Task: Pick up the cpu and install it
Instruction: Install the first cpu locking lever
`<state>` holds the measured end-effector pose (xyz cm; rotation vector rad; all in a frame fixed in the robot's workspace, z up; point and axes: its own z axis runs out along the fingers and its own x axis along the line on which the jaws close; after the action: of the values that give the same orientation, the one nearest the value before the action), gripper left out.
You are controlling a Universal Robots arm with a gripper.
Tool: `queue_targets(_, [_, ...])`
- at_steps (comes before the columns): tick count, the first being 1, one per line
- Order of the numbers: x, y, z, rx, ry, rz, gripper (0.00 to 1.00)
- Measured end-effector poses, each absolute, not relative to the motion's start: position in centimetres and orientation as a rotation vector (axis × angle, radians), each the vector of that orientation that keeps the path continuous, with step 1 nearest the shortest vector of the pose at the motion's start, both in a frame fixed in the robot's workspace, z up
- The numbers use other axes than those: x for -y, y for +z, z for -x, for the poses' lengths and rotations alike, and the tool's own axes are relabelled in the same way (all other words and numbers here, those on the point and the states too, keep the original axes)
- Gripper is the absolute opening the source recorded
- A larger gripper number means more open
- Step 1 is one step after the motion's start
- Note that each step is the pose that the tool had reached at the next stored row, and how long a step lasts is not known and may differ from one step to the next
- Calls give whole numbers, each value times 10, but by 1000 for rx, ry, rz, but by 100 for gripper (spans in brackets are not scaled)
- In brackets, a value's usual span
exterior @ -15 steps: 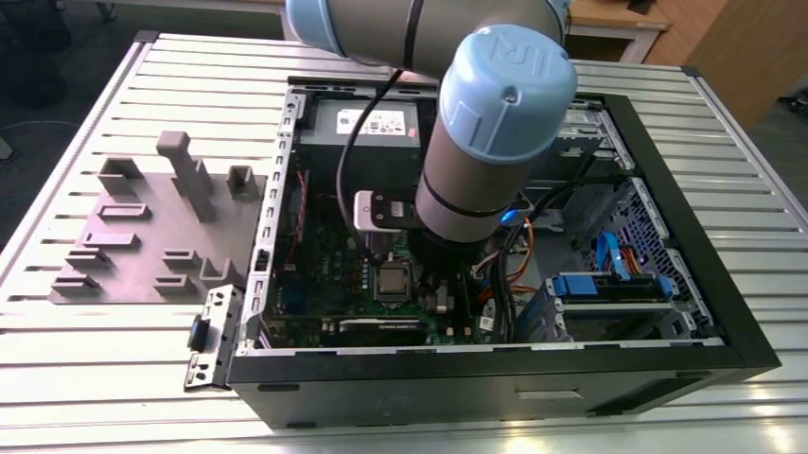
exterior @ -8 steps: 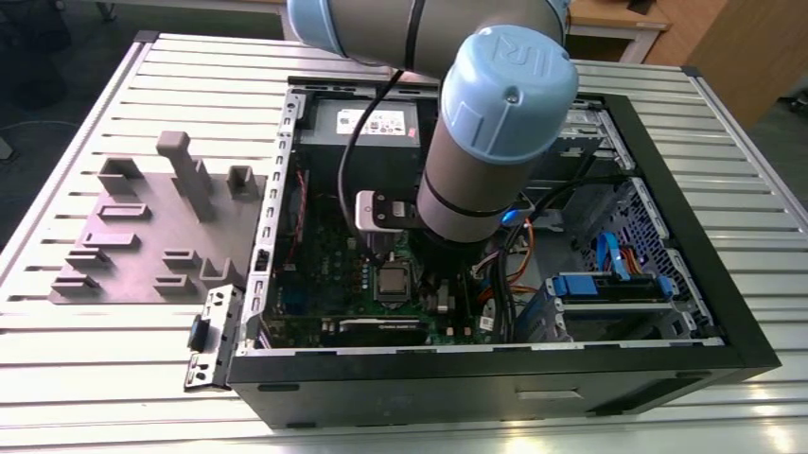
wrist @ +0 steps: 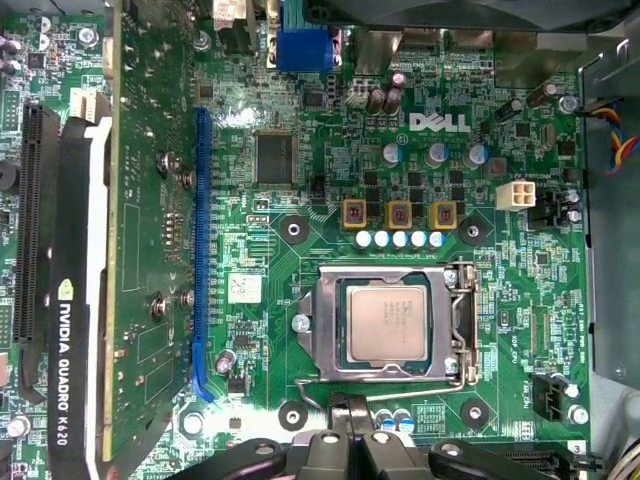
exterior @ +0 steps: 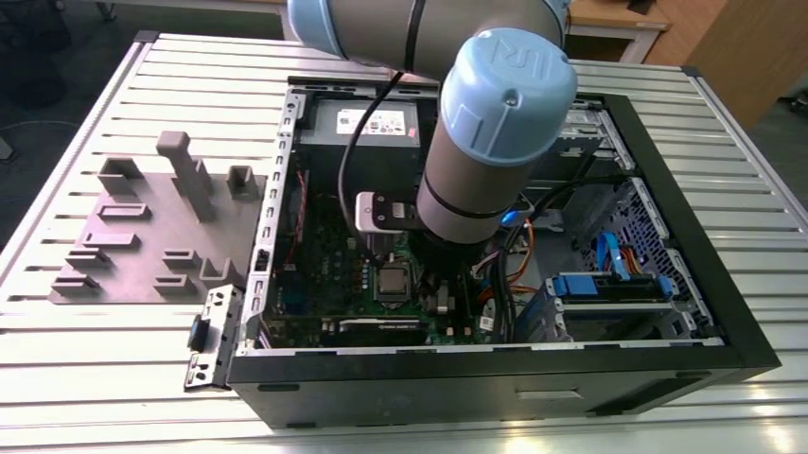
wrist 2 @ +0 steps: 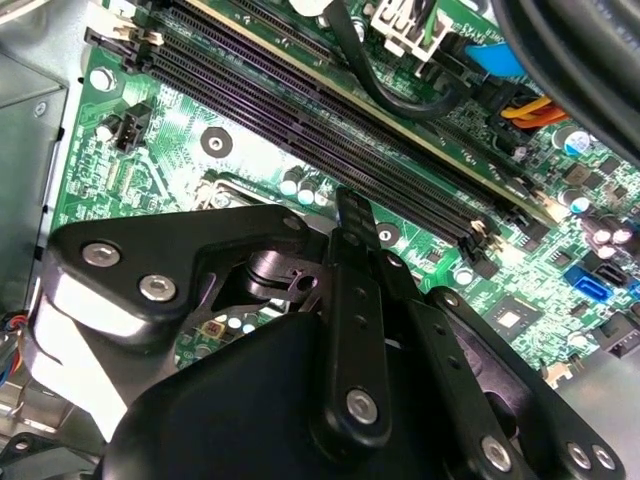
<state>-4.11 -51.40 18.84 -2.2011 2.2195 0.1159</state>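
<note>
Zero cargo in the gripper [wrist: 352, 404], clamped shut on nothing, hanging just past one edge of the socket frame [wrist: 328, 335]. Looking at the cpu [wrist: 388, 322] lying flat inside that frame, metal top up, mid-board on the green motherboard [wrist: 300, 180], well apart from the graphics card [wrist: 80, 300] along one board edge. All inside the open computer case [exterior: 707, 284] on the slatted table [exterior: 114, 397].

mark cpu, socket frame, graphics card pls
cpu [wrist: 387, 322], first wrist view, centre of its silver top.
socket frame [wrist: 327, 327], first wrist view, side rail.
graphics card [wrist: 150, 250], first wrist view, green board face.
</note>
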Motion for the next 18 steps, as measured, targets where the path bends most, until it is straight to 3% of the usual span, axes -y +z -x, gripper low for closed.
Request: queue_targets(18, [514,197,44,-2219,116,2201,11])
